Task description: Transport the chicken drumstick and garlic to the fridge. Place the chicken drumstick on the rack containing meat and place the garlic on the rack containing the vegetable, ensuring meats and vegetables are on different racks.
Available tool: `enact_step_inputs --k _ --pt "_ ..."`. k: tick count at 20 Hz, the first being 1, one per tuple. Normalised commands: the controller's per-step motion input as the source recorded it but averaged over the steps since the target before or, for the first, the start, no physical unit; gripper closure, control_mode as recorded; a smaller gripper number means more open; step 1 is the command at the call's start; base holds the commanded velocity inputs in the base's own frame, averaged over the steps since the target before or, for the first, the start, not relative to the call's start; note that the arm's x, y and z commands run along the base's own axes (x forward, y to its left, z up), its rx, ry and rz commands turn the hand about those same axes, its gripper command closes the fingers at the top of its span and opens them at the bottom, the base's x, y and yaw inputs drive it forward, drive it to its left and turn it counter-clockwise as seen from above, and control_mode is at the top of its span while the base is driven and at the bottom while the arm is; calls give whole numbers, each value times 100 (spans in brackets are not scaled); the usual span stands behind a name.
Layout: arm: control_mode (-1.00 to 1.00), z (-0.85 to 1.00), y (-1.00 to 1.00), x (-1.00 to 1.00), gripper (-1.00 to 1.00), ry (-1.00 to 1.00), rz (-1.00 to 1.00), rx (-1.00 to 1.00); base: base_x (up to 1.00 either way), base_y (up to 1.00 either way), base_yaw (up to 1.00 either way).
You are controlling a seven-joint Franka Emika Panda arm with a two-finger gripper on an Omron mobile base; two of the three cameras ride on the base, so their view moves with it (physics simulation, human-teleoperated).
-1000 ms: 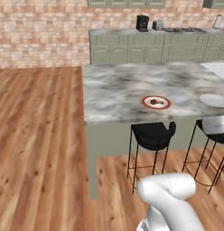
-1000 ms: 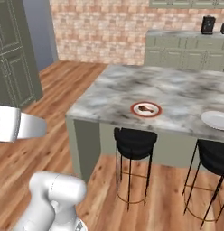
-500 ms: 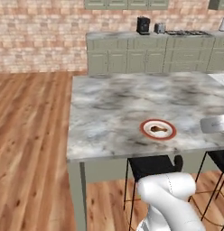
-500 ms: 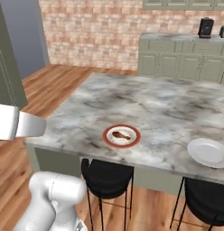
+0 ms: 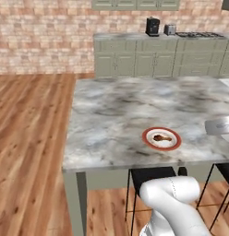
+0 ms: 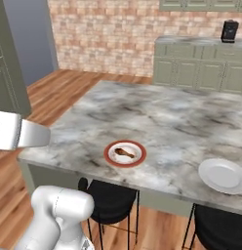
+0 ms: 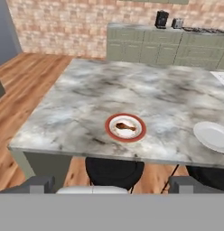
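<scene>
The chicken drumstick [image 7: 125,127], small and orange-brown, lies on a red-rimmed plate [image 7: 107,127] near the front edge of the marble island [image 7: 86,99]. The base views show the same drumstick [image 5: 161,137] [image 6: 124,152] on its plate [image 5: 145,137] [image 6: 107,154]. My gripper [image 7: 112,184] hangs back from the island, above its front edge and well short of the plate. Its two dark fingertips [image 7: 39,182] stand wide apart, open, with nothing between them. The garlic, the fridge and its racks are out of view.
An empty white plate [image 7: 214,135] [image 6: 225,176] sits right of the red-rimmed one. Black stools [image 7: 114,171] [image 6: 110,200] [image 5: 151,175] stand under the island's front edge. A back counter carries a coffee machine [image 5: 153,26] and a toaster [image 5: 170,29]. Tall grey-green cabinetry [image 6: 6,58] stands at the left.
The base has driven up to the island, so the whole scene has shifted and the plate with the drumstick now looks larger and nearer. The gripper stays open.
</scene>
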Motion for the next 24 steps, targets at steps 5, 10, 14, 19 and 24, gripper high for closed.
enact_step_inputs --k 5,10,14,19,24 --pt "100 0 0 0 -100 0 0 0 79 -42 28" --pt "100 0 0 0 -100 0 0 0 66 -41 28" --pt "-100 -3 -8 25 -100 12 2 3 71 -24 12" --pt "-100 -16 -36 99 -100 43 9 7 0 0 0" --pt "-100 -36 -8 83 -100 48 3 -2 0 0 0"
